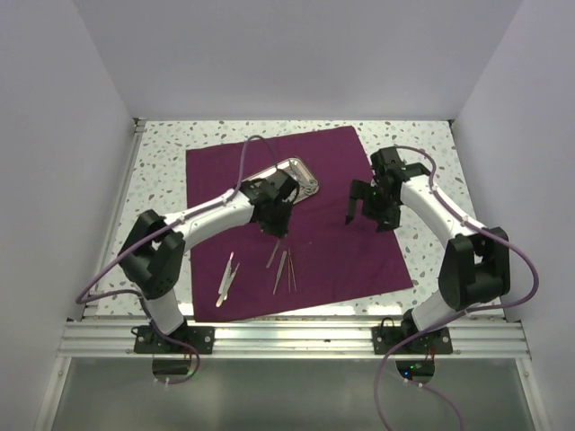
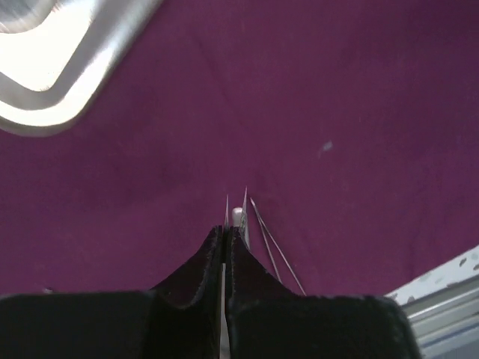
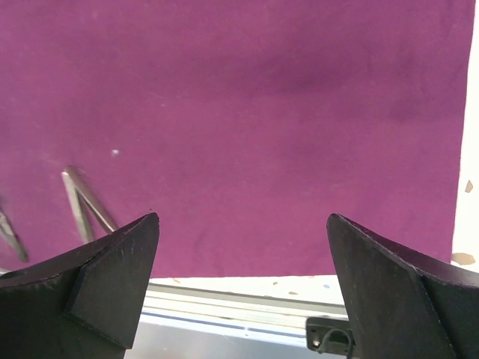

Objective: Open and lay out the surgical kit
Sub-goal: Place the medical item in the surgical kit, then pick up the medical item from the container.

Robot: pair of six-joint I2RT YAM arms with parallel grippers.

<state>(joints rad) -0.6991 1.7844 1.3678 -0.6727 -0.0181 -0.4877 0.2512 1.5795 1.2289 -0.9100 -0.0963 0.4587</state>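
I am partway through the laying-out step. The cloth (image 1: 359,260) is lying flat and open on the surface (image 1: 162,180), and the tray (image 1: 304,172) is sitting on its far half.

My left fingers (image 2: 196,273) are pressed together and pinching a thin silver tool (image 2: 238,215), whose fine tips are poking out past them. They are hovering over the cloth just on the near side of the tray. Further toward me from the tray, a few slim tools (image 1: 282,269) are lying side by side on the cloth. Two other slim tools are resting apart from them, to their left.

My right fingers (image 3: 112,262) are spread wide and holding nothing, hanging over bare cloth to the right of the tray.

Next, I am judging that the pinched tool needs to go down beside that row, lined up with its neighbours but not touching them. I should lower it until it is resting on the cloth before letting go, since something this thin could bounce or roll. I cannot tell whether the tray is holding more pieces, because my left arm is covering part of it.
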